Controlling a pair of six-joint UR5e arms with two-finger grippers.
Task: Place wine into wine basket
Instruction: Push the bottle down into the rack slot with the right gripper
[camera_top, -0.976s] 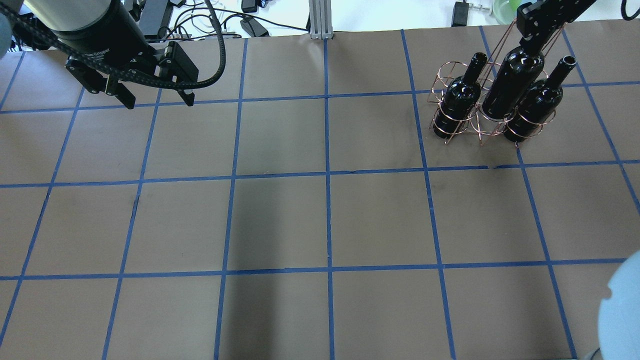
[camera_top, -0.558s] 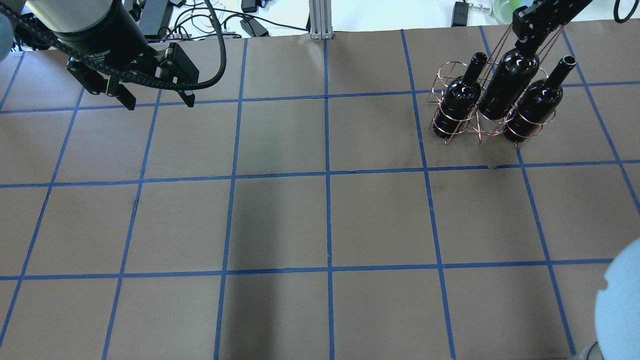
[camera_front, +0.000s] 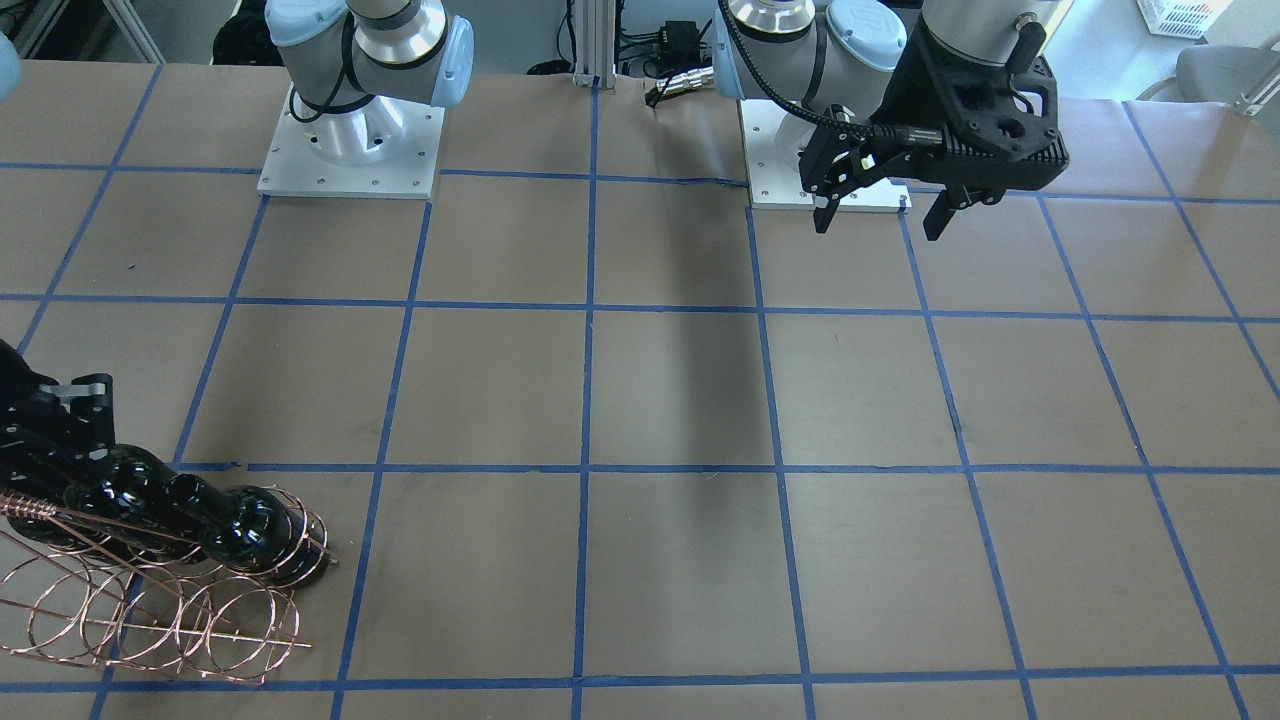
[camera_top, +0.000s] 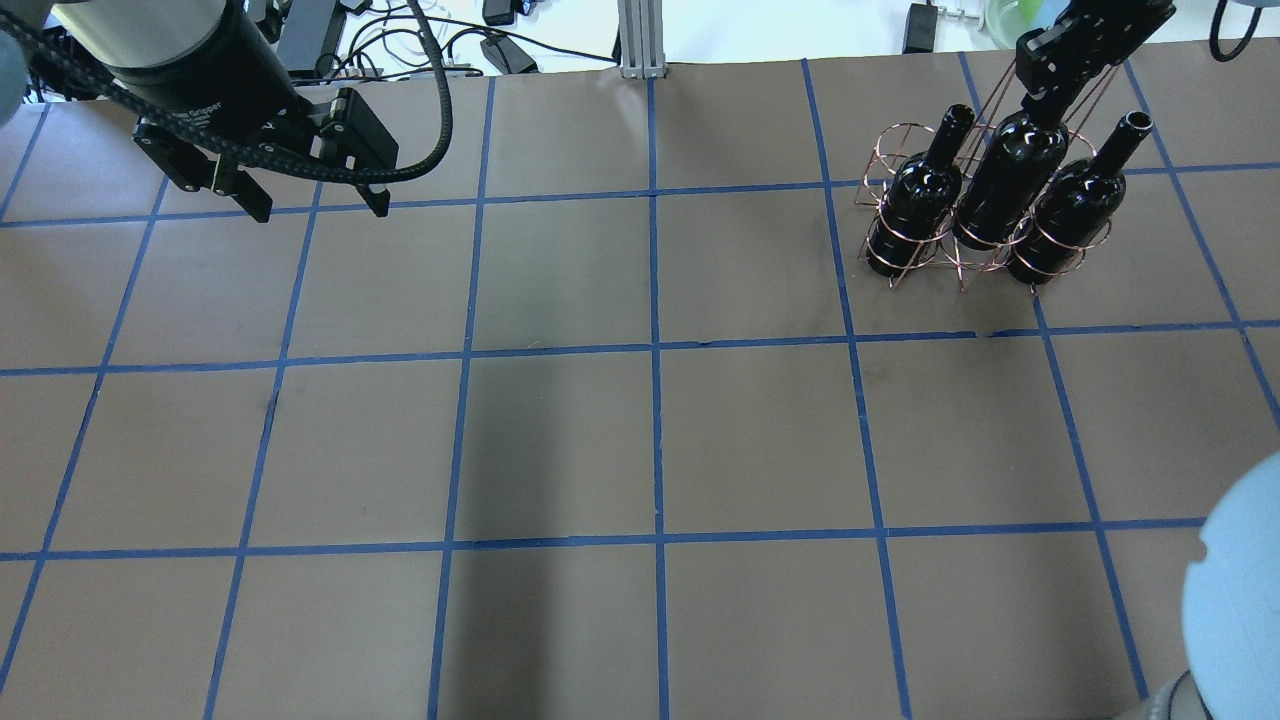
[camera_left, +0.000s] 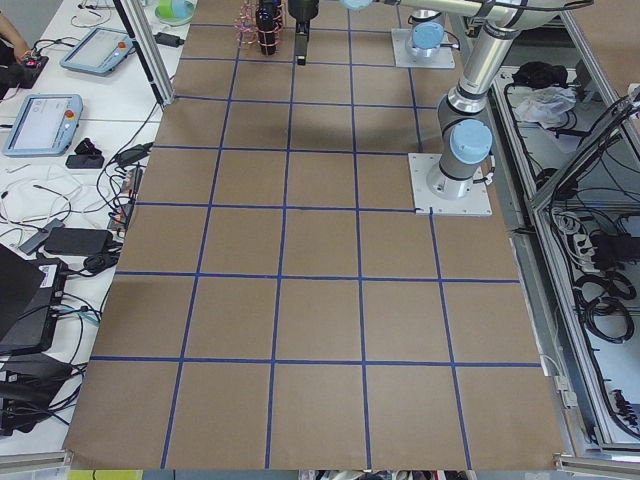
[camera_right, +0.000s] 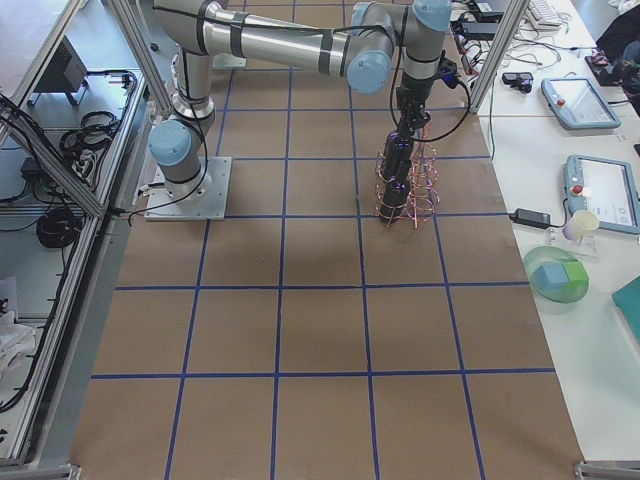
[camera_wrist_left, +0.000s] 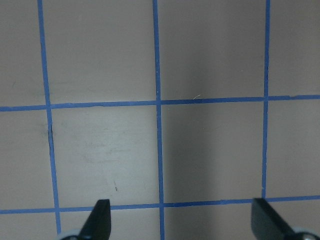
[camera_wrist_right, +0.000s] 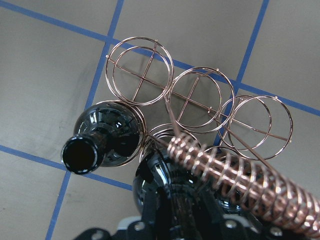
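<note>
Three glossy black glass bottles (camera_top: 915, 205) are standing upper right overhead. The middle wine bottle (camera_top: 1008, 180) is standing upright inside the copper wire basket (camera_top: 885, 150), its neck clasped from directly above by the right gripper (camera_top: 1047, 85). In the left-wrist view, the left gripper (camera_wrist_left: 180, 222) is hanging spread and empty.

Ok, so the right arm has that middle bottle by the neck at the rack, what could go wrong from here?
The held wine bottle stands close between the left seated bottle and the right seated bottle; sideways drift could knock glass on glass. The right gripper works right beside the coiled handle; it might snag it and drag the thin-wire wine basket. If the base isn't fully seated at release, the bottle may tip.
</note>
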